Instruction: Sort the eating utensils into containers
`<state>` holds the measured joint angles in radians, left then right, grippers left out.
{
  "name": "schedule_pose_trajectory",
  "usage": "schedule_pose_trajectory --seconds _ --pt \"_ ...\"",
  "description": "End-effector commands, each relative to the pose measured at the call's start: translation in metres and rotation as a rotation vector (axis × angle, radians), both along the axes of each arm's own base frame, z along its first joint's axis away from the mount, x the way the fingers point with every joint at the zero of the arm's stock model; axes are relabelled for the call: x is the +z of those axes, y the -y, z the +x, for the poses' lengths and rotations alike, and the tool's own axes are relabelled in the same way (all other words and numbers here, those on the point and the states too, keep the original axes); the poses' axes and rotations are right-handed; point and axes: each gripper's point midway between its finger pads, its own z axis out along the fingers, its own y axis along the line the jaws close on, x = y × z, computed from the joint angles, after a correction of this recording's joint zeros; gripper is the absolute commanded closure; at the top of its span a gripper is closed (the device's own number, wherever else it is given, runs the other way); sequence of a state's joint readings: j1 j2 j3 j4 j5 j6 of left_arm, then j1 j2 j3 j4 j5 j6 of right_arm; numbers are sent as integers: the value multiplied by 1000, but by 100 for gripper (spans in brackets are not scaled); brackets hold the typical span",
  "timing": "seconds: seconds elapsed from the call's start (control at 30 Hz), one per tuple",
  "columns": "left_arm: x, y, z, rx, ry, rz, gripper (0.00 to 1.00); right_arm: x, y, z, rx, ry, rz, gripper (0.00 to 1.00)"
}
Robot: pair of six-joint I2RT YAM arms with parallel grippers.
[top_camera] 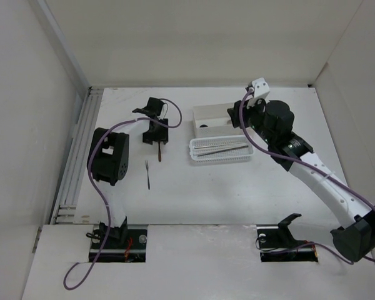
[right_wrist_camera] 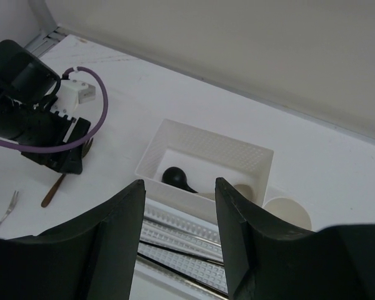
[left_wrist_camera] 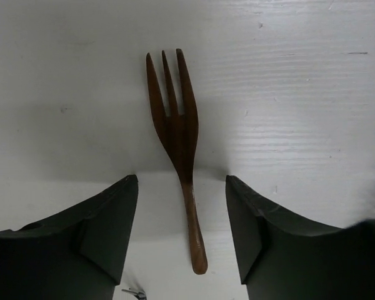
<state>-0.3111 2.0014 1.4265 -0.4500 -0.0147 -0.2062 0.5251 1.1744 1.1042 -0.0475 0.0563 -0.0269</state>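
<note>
A brown wooden fork [left_wrist_camera: 178, 134] lies flat on the white table, tines pointing away. My left gripper [left_wrist_camera: 181, 206] is open and low over it, one finger on each side of the handle, not touching it. In the top view this fork [top_camera: 157, 152] lies just below the left gripper [top_camera: 155, 137]. A thin dark fork [top_camera: 147, 174] lies nearer. My right gripper [right_wrist_camera: 179, 187] is open and empty above the white box [right_wrist_camera: 237, 150], which holds a black spoon [right_wrist_camera: 175, 176]. Chopsticks [right_wrist_camera: 187, 240] lie in the perforated basket [top_camera: 220, 150]. The cream cup [right_wrist_camera: 289, 211] stands right of the box.
White walls enclose the table on the left, back and right. A ridged rail [top_camera: 75, 169] runs along the left edge. The left arm's body [top_camera: 109, 156] stands beside the forks. The box [top_camera: 214, 117] and the basket sit one behind the other at centre right.
</note>
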Motion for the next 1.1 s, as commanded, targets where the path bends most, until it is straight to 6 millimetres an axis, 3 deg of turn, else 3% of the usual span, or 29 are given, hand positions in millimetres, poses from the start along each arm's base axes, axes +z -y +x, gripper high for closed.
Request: schedule_pose_trajectory --seconds 0.0,0.2,0.23,0.37,0.47,0.53,0.6,0.63,0.7,0.77,0.8,0.83,0.87,0.93,0.97,1.07 --pt "-5 -3 -24 60 -96 -25 46 24 6 -7 -19 66 28 46" --pt "-14 4 -37 64 -146 -70 77 28 8 -6 -29 79 22 46" --pt "-17 4 -36 64 -145 -71 96 28 9 -6 -28 83 14 46" --pt "-8 7 -28 62 -116 -81 100 36 8 -9 -19 99 24 46" --pt "37 5 -2 61 9 -116 100 41 0 -16 42 108 34 46" --pt "83 12 19 21 144 -152 100 36 -12 -24 130 102 27 45" --pt "153 24 34 -41 344 -238 100 37 -26 -34 223 101 34 45" --pt "179 28 37 -57 417 -272 100 30 -31 -32 246 83 28 45" --pt "257 40 40 -110 651 -362 100 28 -48 -29 286 78 28 43" --pt "295 60 28 -173 751 -450 100 36 -70 -30 321 87 63 43" --pt "321 68 16 -192 816 -488 100 31 -83 -26 334 65 85 43" --pt "340 73 13 -216 871 -540 100 43 -99 -30 376 111 111 42" --pt "344 82 5 -226 870 -589 100 53 -110 -31 404 131 135 40" --pt "368 91 -8 -252 920 -654 100 45 -133 -23 438 112 145 40" --pt "369 98 -15 -271 915 -682 100 59 -144 -26 472 129 170 38" --pt "385 108 -29 -293 932 -736 100 54 -162 -20 490 80 233 38"
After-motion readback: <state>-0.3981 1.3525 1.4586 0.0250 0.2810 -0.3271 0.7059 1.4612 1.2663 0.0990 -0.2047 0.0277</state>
